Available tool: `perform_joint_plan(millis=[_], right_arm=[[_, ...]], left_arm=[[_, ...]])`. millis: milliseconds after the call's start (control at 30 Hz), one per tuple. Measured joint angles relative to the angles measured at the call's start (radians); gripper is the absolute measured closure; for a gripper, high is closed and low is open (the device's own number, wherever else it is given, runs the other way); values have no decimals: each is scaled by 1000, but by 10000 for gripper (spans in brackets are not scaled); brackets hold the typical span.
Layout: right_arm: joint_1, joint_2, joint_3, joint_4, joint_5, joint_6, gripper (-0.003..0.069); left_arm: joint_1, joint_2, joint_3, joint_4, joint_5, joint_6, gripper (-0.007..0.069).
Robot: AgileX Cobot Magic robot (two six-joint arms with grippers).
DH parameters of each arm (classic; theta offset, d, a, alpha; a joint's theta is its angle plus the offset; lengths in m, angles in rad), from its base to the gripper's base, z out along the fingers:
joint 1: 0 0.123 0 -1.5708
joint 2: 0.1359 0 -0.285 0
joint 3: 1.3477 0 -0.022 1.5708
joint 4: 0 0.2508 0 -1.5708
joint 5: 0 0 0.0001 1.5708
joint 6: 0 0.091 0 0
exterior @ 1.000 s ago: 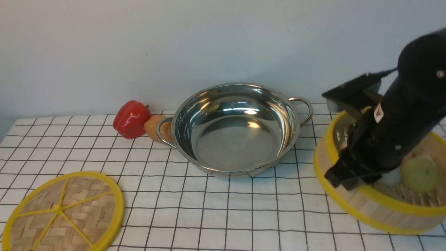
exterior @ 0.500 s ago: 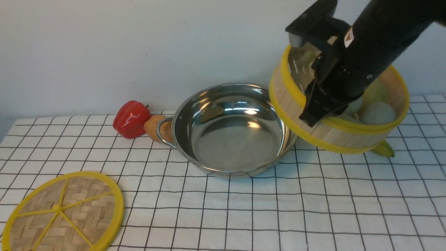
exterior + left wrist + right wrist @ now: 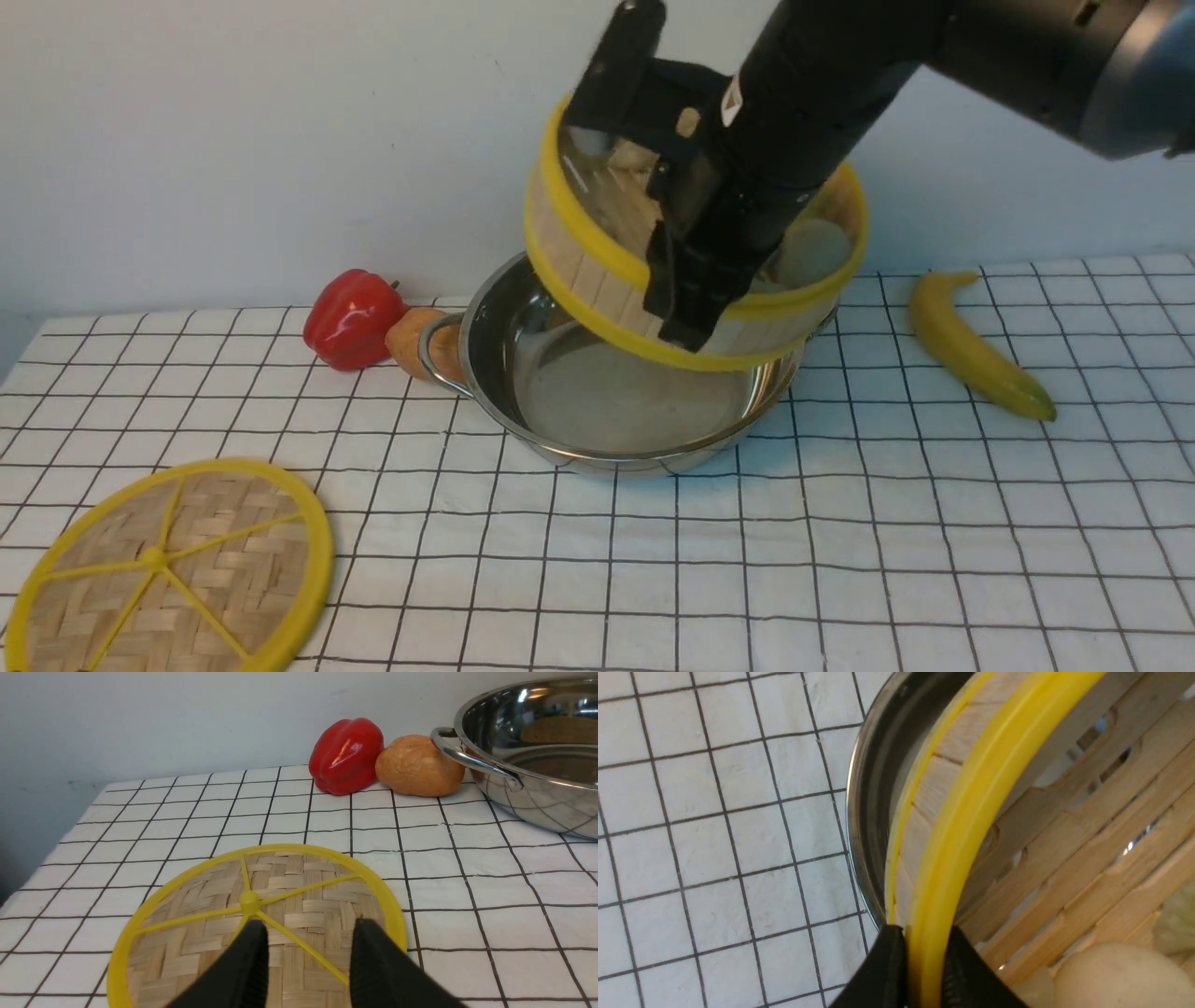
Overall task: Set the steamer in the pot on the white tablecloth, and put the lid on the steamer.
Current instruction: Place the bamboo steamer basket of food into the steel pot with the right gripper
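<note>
Hanging tilted above the pot (image 3: 579, 411) at frame centre, the steamer (image 3: 597, 271) is gripped by its yellow rim in the right tool (image 3: 920, 940). The left tool (image 3: 310, 927) is held part open short of the lid (image 3: 168, 569), laid lower left on the white tablecloth (image 3: 934, 523).

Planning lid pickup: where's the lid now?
Front view, near-left: the lid lies flat on the white tablecloth, left of the pot, nearer than the red pepper.
</note>
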Motion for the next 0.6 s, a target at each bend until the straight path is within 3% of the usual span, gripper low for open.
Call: perform_joint_plan(millis=[600], right_arm=[[18, 203, -94, -56, 6, -87, 571]], left_arm=[[0, 0, 0, 0, 0, 0, 382]])
